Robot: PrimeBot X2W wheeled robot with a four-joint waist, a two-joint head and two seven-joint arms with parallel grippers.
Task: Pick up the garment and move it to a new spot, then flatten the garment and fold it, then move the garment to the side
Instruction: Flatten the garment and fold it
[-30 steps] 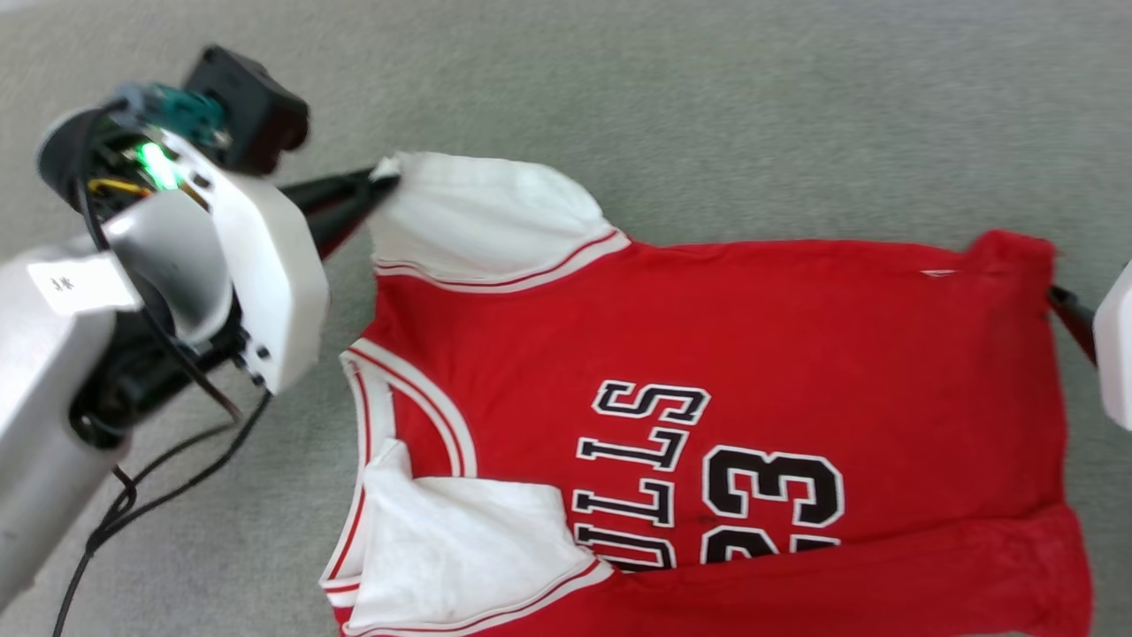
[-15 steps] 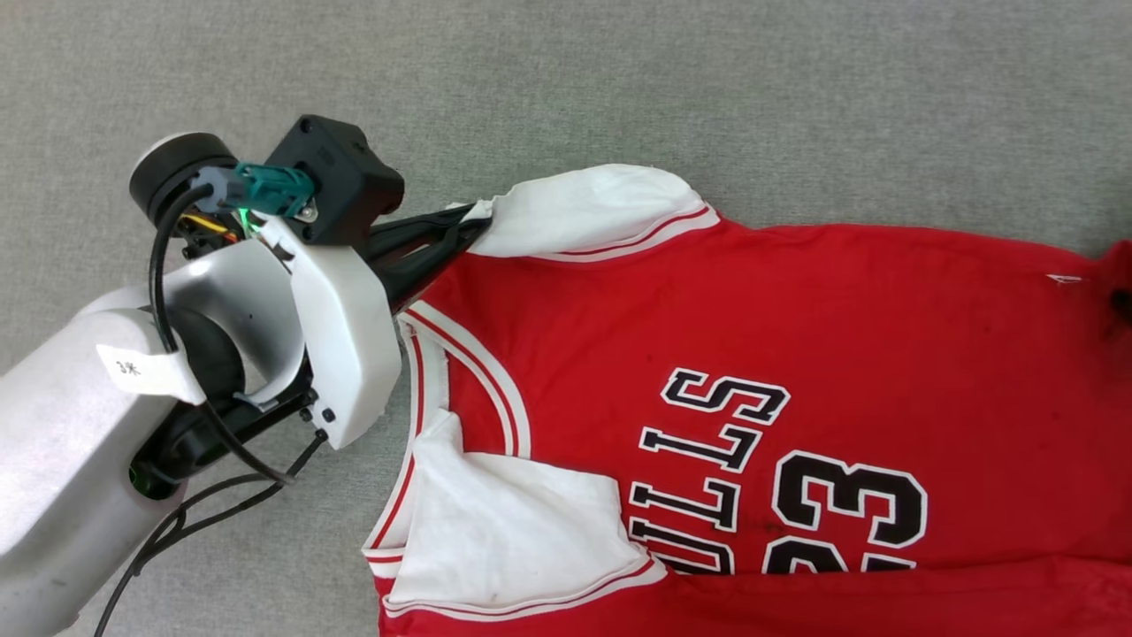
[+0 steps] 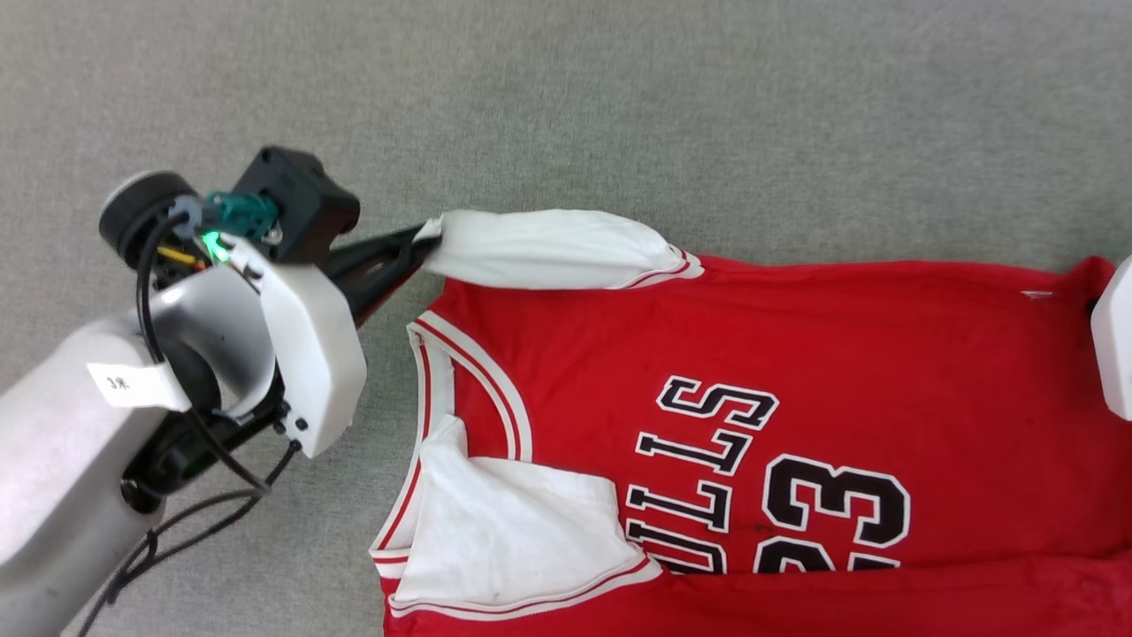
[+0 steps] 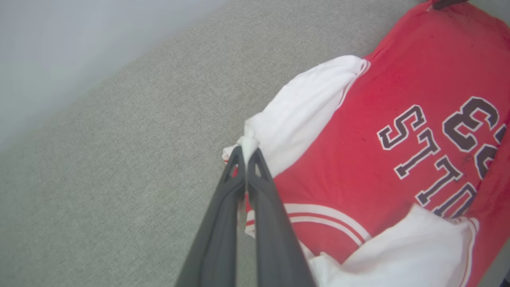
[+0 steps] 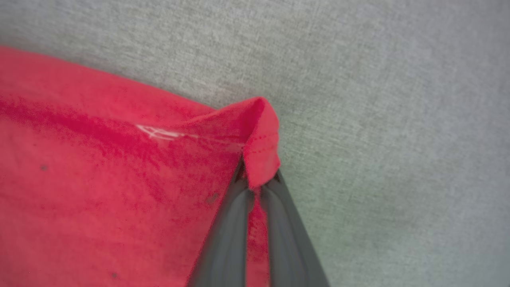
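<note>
2 closed grips on garment (image 3: 796, 354), stretched between: left gripper (image 4: 247, 153) on white sleeve tip, right gripper (image 5: 255, 185) on red hem corner (curled over). Beyond both claws, open grey surface (image 3: 619, 106).

The grey woven-cloth bench (image 3: 619, 88) lies open in a broad band beyond the red jersey shirt with white sleeves (image 3: 796, 336), which covers the near right. The left arm's pale forearm (image 3: 53, 478), black cables (image 3: 146, 538) and dark fingers (image 3: 380, 257) pinching the far sleeve bar the left; a narrow strip beside the collar is passable. The right arm's white casing (image 3: 1116, 345) crowds the hem.
</note>
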